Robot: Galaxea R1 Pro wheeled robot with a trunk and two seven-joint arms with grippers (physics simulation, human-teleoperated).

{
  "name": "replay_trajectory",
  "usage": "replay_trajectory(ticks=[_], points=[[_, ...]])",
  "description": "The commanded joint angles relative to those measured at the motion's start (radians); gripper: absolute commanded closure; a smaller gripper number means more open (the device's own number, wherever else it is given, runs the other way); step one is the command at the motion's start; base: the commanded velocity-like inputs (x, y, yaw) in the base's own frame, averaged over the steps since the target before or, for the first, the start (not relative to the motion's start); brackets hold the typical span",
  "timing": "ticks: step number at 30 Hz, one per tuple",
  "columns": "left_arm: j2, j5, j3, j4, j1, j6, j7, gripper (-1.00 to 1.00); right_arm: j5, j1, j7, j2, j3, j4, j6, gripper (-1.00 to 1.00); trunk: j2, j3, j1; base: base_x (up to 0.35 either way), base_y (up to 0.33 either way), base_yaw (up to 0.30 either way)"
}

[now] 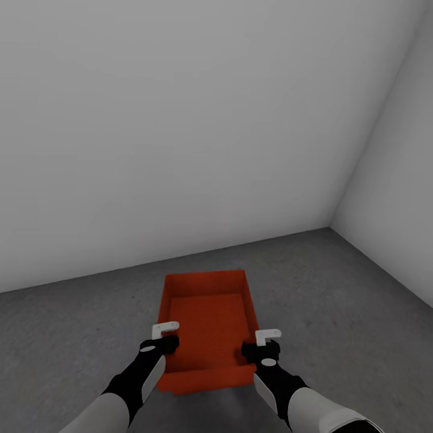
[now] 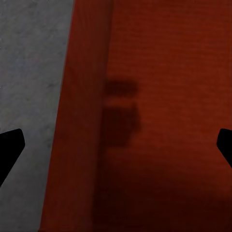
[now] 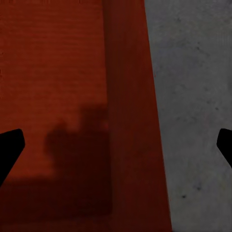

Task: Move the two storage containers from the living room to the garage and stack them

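One orange-red storage container (image 1: pixel 207 319) with no lid rests on the grey concrete floor (image 1: pixel 337 300) of the garage, empty inside. My left gripper (image 1: pixel 159 346) hovers over its left wall near the front corner, and my right gripper (image 1: pixel 261 349) over its right wall. In the left wrist view the container (image 2: pixel 159 116) wall runs between the widely spread black fingertips (image 2: pixel 9 145), with floor (image 2: pixel 29 72) on the outer side. The right wrist view shows the same: container (image 3: pixel 63 72), floor (image 3: pixel 193 96), fingertips (image 3: pixel 9 145) far apart. Both grippers are open, straddling the walls.
A plain white-grey wall (image 1: pixel 180 120) stands just beyond the container. A second wall (image 1: pixel 397 180) closes the right side, and the two meet in a corner at the far right. Concrete floor stretches on both sides of the container.
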Motion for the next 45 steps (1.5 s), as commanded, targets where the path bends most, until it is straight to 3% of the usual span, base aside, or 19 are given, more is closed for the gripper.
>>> replay_trajectory(ticks=[1, 16, 22, 27, 30, 33, 34, 39, 40, 45], points=[[0.001, 0.010, -0.009, -0.002, 0.000, 0.004, 0.009, -1.00, -0.008, -0.001, -0.005, 0.000, 0.008, 0.001, -0.004, -1.00, 0.007, 0.002, -0.004, 0.000, 0.000, 0.000], [0.003, 0.009, -0.005, -0.023, -0.001, 0.008, 0.009, -1.00, -0.004, -0.001, -0.002, 0.000, 0.015, -0.008, 0.009, -1.00, 0.112, 0.049, -0.062, 0.000, 0.000, 0.000], [0.005, 0.008, -0.003, -0.066, -0.001, 0.023, 0.010, -1.00, 0.001, -0.001, -0.001, 0.000, 0.016, -0.138, 0.116, -1.00, 0.154, 0.068, -0.085, 0.000, 0.000, 0.000], [0.011, 0.008, -0.004, -0.148, -0.001, 0.104, 0.010, -1.00, -0.001, -0.001, 0.000, -0.006, 0.011, -0.337, 0.300, -1.00, 0.189, 0.084, -0.104, 0.000, 0.000, 0.000], [0.038, 0.010, 0.003, -0.183, -0.001, 0.149, 0.009, -1.00, -0.005, -0.001, 0.002, -0.072, 0.006, -0.428, 0.394, -1.00, 0.210, 0.093, -0.115, 0.000, 0.000, 0.000], [0.069, 0.020, 0.023, -0.194, 0.000, 0.164, 0.009, -1.00, -0.007, -0.001, 0.003, -0.109, 0.000, -0.453, 0.421, -1.00, 0.231, 0.103, -0.127, 0.000, 0.000, 0.000], [0.090, 0.032, 0.041, -0.198, 0.000, 0.170, 0.009, -1.00, -0.007, -0.001, 0.004, -0.133, -0.004, -0.463, 0.431, -1.00, 0.238, 0.106, -0.131, 0.000, 0.000, 0.000], [0.147, 0.074, 0.094, -0.188, 0.000, 0.179, 0.006, -1.00, -0.008, -0.001, 0.005, -0.189, -0.015, -0.472, 0.443, -1.00, 0.273, 0.121, -0.150, 0.000, 0.000, 0.000], [0.167, 0.083, 0.104, -0.176, 0.000, 0.180, 0.005, -1.00, -0.008, -0.001, 0.005, -0.207, -0.018, -0.469, 0.443, -1.00, 0.280, 0.125, -0.154, 0.000, 0.000, 0.000], [0.215, 0.096, 0.118, -0.102, 0.000, 0.181, 0.000, -1.00, -0.012, -0.001, 0.006, -0.269, -0.021, -0.431, 0.438, -1.00, 0.315, 0.140, -0.173, 0.000, 0.000, 0.000]])
